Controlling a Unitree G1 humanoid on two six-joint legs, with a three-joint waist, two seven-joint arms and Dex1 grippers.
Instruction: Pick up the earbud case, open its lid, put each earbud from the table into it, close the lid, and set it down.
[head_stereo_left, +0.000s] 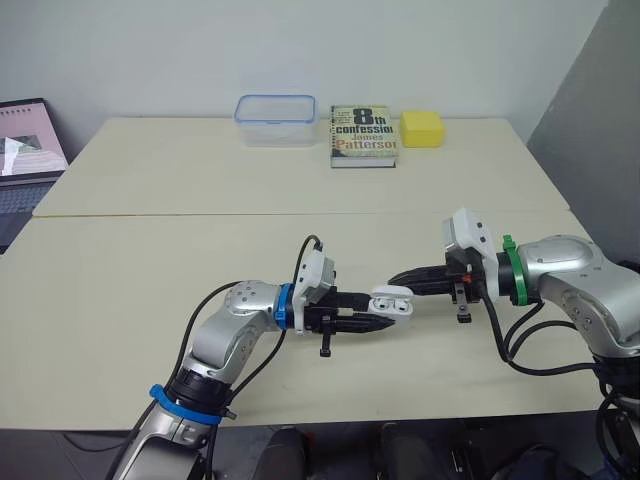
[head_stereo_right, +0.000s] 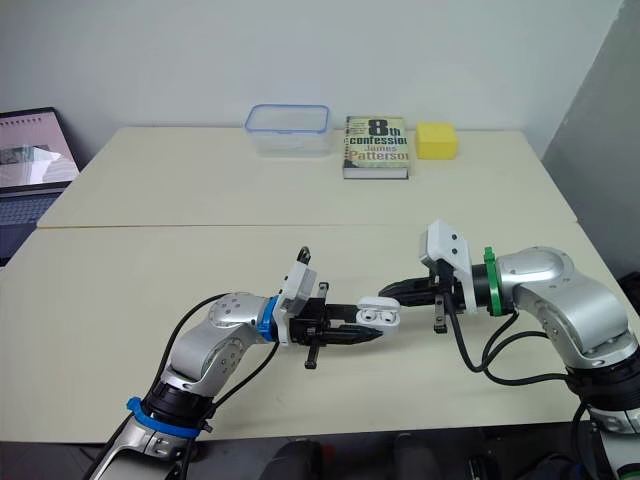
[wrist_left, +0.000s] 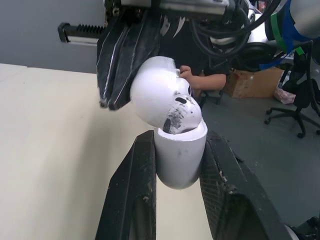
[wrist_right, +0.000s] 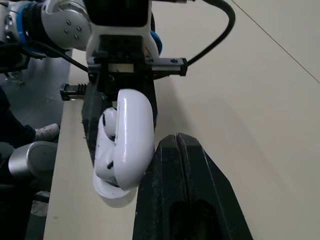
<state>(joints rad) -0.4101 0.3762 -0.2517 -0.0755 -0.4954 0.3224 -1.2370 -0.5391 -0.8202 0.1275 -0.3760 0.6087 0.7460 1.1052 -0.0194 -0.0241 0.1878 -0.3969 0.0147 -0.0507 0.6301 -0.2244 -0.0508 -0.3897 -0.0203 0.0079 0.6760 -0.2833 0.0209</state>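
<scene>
- the earbud case (head_stereo_left: 392, 302) is up off the table, pinched by its lower half between the two fingers of my left gripper (head_stereo_left: 380, 320).
- its lid (wrist_left: 157, 90) stands partly open, tipped back on its hinge.
- my right gripper (head_stereo_left: 400, 279) has its fingers pressed together, holding nothing, with the tips against the outside of the lid as far as i can tell.
- in the right wrist view i see what look like the earbuds (wrist_right: 107, 122) seated inside.
- my read: pickup, opening and loading are done; closing the lid and setting the case down are left.
- the table (head_stereo_left: 150, 290) is pale and bare near the arms. along its far edge are a plastic tub (head_stereo_left: 275, 118), a book (head_stereo_left: 363, 137) and a yellow block (head_stereo_left: 423, 128), with a laptop (head_stereo_left: 25, 150) off to my left.
- a plain wall (head_stereo_left: 150, 50) stands behind; an office chair (wrist_left: 295, 105) and a cardboard box (wrist_left: 250, 82) stand beyond the table.
</scene>
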